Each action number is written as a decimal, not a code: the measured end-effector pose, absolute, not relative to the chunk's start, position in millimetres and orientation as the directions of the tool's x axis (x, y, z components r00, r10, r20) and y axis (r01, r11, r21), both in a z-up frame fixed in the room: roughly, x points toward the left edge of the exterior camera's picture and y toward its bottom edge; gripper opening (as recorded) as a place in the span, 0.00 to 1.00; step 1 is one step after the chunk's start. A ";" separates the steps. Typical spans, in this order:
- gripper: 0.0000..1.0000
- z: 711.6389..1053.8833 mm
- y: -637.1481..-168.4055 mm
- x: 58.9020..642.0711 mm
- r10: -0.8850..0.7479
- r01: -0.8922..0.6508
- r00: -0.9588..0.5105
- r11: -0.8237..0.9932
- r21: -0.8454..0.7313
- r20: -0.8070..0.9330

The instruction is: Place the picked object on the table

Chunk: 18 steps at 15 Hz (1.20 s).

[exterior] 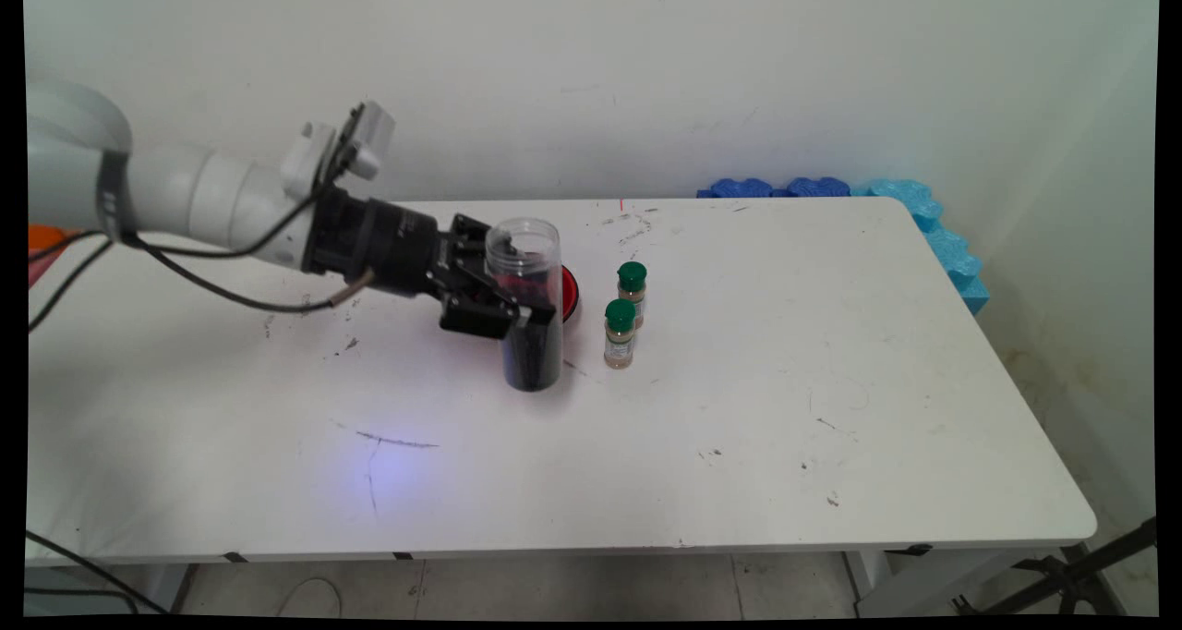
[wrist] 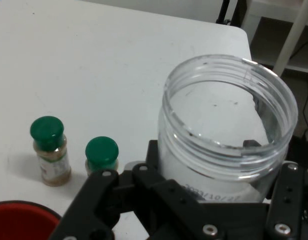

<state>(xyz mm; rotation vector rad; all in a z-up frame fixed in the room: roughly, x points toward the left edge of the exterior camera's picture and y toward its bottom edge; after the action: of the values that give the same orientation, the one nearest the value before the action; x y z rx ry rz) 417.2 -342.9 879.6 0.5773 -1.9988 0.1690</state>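
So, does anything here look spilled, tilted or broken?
Nothing spilled or broken. The gripper is shut on the open clear jar, which is held upright with no lid. Both green-capped spice bottles stand upright beside it. The table bears only dark scuff marks.

1. The jar [exterior: 528, 311] is held upright above the desk [exterior: 785, 408], left of centre, mouth up.
2. The tool [exterior: 503, 302] reaches in from the left and is closed round the jar's middle, one finger on each side.
3. A bowl [exterior: 569, 293] sits just behind and right of the jar, partly hidden by it.
4. Two bottles [exterior: 620, 333] [exterior: 632, 292] stand upright right of the jar, near each other, one behind the other.
5. Foam pieces [exterior: 923, 219] lie along the desk's far right corner, against the wall.
6. In the hand view the bottles stand left of the jar, with the bowl at the lower left corner.
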 end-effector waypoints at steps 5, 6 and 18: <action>0.00 846.5 -341.9 406.0 -0.324 -0.471 -0.373 0.873 0.123 0.869; 0.00 840.4 -342.1 404.4 -0.326 -0.474 -0.373 0.872 0.123 0.869; 0.00 788.8 -339.2 391.9 -0.324 -0.478 -0.381 0.871 0.115 0.866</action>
<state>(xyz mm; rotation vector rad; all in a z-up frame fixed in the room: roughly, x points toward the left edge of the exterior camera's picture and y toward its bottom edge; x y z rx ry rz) 391.9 -339.2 788.8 0.5862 -2.0007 0.1862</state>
